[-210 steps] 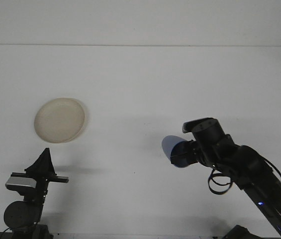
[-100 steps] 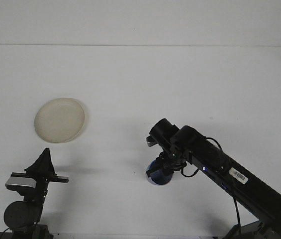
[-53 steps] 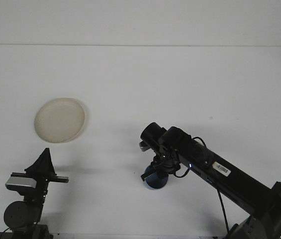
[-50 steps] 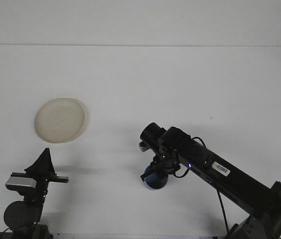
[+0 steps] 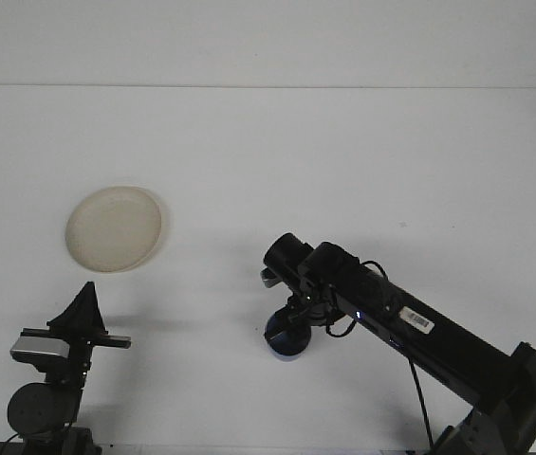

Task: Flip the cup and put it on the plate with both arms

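Your left gripper (image 5: 85, 305) sits just below the cream plate (image 5: 115, 228), jaws pinched together and holding nothing. Well right of the plate, your right gripper (image 5: 289, 329) clamps the small blue cup (image 5: 285, 340) against the table (image 5: 343, 152)

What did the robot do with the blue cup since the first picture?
The right gripper carried the blue cup leftward and down toward the table, turning it from sideways to pointing downward beneath the wrist. It still holds the cup. The plate and the left gripper stayed put.
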You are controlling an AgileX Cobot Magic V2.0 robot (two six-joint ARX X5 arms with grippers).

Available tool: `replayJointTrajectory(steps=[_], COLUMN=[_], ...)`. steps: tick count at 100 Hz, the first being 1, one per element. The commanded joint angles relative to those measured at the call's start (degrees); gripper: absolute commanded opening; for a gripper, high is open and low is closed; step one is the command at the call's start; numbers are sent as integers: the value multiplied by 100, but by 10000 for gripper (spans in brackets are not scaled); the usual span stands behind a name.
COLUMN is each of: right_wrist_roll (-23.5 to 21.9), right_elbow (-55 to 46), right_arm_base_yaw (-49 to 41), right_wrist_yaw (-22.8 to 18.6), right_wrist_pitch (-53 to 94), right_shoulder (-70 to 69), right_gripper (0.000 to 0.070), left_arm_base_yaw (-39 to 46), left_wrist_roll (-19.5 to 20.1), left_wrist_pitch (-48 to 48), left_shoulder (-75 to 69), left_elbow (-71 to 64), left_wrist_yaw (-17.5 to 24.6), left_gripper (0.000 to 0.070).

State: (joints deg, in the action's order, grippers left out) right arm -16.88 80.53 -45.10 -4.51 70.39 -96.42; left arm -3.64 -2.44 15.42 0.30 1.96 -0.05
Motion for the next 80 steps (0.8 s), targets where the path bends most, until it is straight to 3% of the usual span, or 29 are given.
replayJointTrajectory(steps=[1, 6, 30, 45, 80], right_wrist_roll=[22, 24, 208, 555, 1423], right_elbow=[170, 219, 570, 680, 678], right_arm_base_yaw=[-63, -59, 26, 258, 2065], right_wrist_yaw=[0, -2, 0, 0, -4], right_wrist_pitch=[-2, 28, 264, 577, 595], right_shoulder=[-114, -109, 120, 398, 1318], right_gripper=[395, 421, 422, 422, 421], left_arm_base_yaw=[-2, -2, -2, -2, -2], left_wrist_roll=[44, 44, 44, 44, 44], left_wrist_pitch=[55, 55, 55, 52, 55], left_shoulder=[-11, -11, -11, -11, -11], left_elbow=[-116, -116, -116, -116, -116], left_wrist_yaw=[-13, -13, -13, -13, -13], left_gripper=[11, 11, 11, 11, 11])
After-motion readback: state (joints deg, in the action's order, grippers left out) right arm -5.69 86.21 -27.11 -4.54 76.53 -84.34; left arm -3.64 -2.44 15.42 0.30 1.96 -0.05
